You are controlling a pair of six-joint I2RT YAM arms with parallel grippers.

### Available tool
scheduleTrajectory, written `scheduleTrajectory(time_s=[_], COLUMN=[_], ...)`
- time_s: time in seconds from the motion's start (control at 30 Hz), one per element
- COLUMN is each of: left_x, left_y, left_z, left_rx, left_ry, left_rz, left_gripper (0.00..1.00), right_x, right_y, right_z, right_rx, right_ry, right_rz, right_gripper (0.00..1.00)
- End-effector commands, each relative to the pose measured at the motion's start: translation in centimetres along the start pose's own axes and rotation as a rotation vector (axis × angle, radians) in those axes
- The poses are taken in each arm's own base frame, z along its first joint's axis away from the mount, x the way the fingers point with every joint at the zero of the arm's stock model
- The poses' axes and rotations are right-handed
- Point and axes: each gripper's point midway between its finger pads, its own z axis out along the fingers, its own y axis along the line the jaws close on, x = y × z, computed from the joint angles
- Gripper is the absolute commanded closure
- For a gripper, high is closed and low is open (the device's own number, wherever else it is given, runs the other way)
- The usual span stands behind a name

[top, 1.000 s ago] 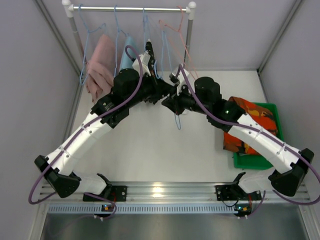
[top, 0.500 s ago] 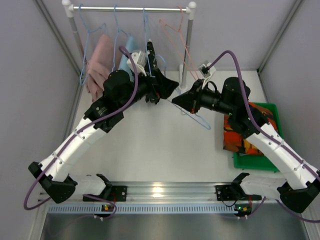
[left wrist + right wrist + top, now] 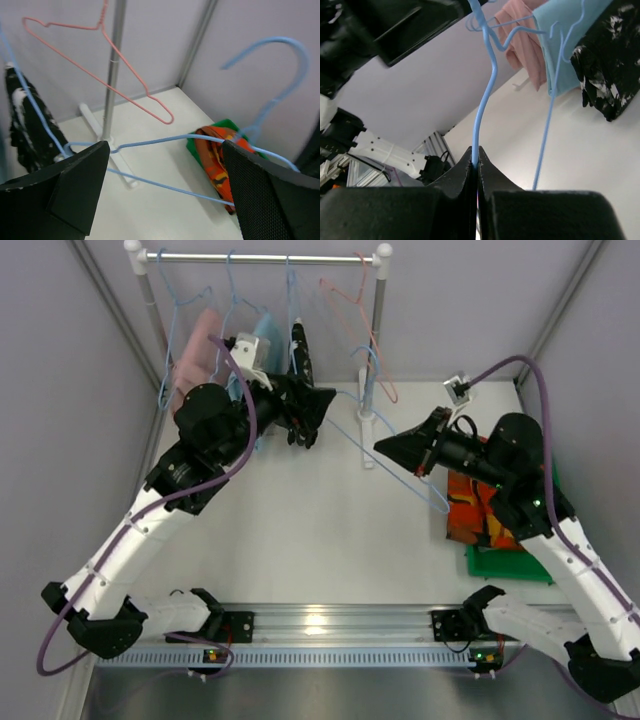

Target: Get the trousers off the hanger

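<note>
In the green bin [image 3: 490, 562] off to the right of the clothes rack [image 3: 260, 257], the orange-red patterned trousers [image 3: 215, 165] lie crumpled, spilling over the bin's inner edge. They are clear of any hanger, so that pair looks dealt with. I can't pick out a grey pair anywhere; the forearm crossing above the bin may be hiding it.

Between the bin and the rack a blue wire hanger [image 3: 480, 125] sits in mid-air with nothing on it. The right gripper [image 3: 383, 447] has its fingers squeezed tight on the wire just below the hook. That grip explains why the hanger lies tipped over, with its triangle pointing back towards the rack's right post instead of dangling from the rail. My guess is that the empty hanger is being carried out of the way.

The left gripper [image 3: 315, 418], just in front of the rack's middle, is spread as wide as it goes with nothing between its fingers. The hanger's far corner lies close to it, but I see no contact.

The right arm [image 3: 560, 550] rises from its base and bends over the bin, its wrist turned back towards the rack. The left arm [image 3: 140, 530] goes out left from its base to the elbow, then stretches in a long diagonal up to the rack.

On the rack hang a pink garment [image 3: 527, 55], a light-blue garment [image 3: 565, 50] and a black speckled garment [image 3: 607, 60]. A bare pink hanger [image 3: 169, 120] hangs at the rack's right end.
</note>
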Motion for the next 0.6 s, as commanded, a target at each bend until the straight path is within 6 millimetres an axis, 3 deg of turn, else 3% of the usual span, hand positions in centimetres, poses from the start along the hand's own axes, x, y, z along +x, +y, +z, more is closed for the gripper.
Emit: scheduleTrajectory(time_s=[0.0,0.13,0.27,0.37,0.43,0.57], left_x=[-6.4,-8.8,-10.5,-11.3,-10.7,-11.0], left_y=[3.8,6.4,7.2,8.4,9.9,12.5], left_z=[-1.3,-2.2,-3.0,-3.4,-3.5,-4.7], left_rx=[-0.197,-0.291,-0.333,-0.405,-0.455,-0.565], left_ry=[-0.197,-0.274,-0.319,-0.311,-0.274,-0.268], left_rz=[0.035,0.035,0.084,0.095,0.100,0.141], left_gripper=[0.01,0.01,0.01,0.01,0.01,0.01], right_x=[-2.3,-3.3,-5.2,-6.4,-6.9,-10.1], right_y=[4.1,4.7,4.3,3.0,1.5,-0.2], right_z=[-3.1,-5.0,-5.3,-4.4,-3.0,-0.5], right_rx=[-0.104,-0.056,0.014,0.071,0.113,0.184], right_ry=[-0.078,-0.115,-0.164,-0.200,-0.208,-0.262], right_rz=[-0.089,-0.119,-0.135,-0.124,-0.113,-0.143], right_gripper=[1.00,1.00,1.00,1.00,1.00,1.00])
